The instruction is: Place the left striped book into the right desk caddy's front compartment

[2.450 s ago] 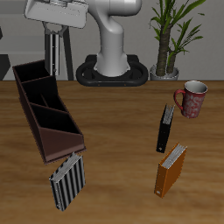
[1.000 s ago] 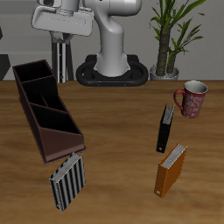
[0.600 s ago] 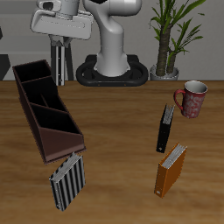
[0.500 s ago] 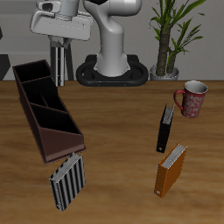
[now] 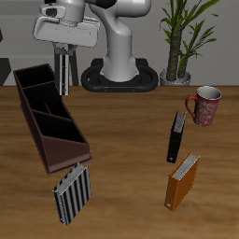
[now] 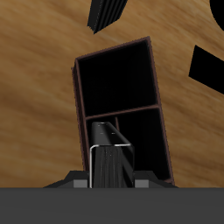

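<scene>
The left striped book (image 5: 63, 80) is held upright in the gripper (image 5: 63, 69), clear of the table (image 5: 126, 149), with its narrow black-and-grey stripes running vertically. The gripper's fingers are closed narrowly on the book's upper part. In the wrist view the book (image 6: 109, 150) is seen end-on as a slim dark slab with a pale outline, clamped in the middle of the gripper (image 6: 109, 180).

The book hangs at the end of the desk caddy (image 5: 65, 154) that lies farthest from the table's front edge, above its rim rather than inside it. In the wrist view the caddy (image 6: 77, 87) is seen open-topped beneath the book, with a straight divider between two dark compartments. Whether the book's lower edge is exactly over a compartment or over the wall cannot be told.

A wider black-and-white striped book (image 5: 72, 192) stands upright on the table just beside the caddy's slanted near end. Well apart, across the table, a black book (image 5: 175, 138) and an orange book (image 5: 182, 180) lie near each other. Farther back stand a red mug (image 5: 205, 105) and a potted plant (image 5: 183, 37).
</scene>
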You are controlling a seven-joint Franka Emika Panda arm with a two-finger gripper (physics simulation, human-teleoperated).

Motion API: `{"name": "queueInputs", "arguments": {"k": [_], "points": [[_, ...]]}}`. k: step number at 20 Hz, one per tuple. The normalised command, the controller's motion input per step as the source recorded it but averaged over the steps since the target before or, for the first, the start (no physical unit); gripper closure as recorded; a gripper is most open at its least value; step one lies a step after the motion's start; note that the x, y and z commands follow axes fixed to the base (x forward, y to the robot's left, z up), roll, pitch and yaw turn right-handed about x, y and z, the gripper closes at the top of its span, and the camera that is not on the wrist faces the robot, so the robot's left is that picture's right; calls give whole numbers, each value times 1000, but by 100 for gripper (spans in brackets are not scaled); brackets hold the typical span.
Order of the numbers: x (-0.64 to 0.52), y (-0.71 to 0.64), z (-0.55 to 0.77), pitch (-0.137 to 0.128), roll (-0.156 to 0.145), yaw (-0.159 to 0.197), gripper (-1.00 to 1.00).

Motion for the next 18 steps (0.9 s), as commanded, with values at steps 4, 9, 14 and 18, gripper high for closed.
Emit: {"name": "queueInputs", "arguments": {"k": [4, 9, 14, 18], "points": [[30, 19, -67, 10, 0, 1, 100], [34, -16, -93, 23, -3, -12, 100], [98, -46, -104, 22, -8, -22, 100], [134, -31, -164, 28, -9, -8, 100]]}}
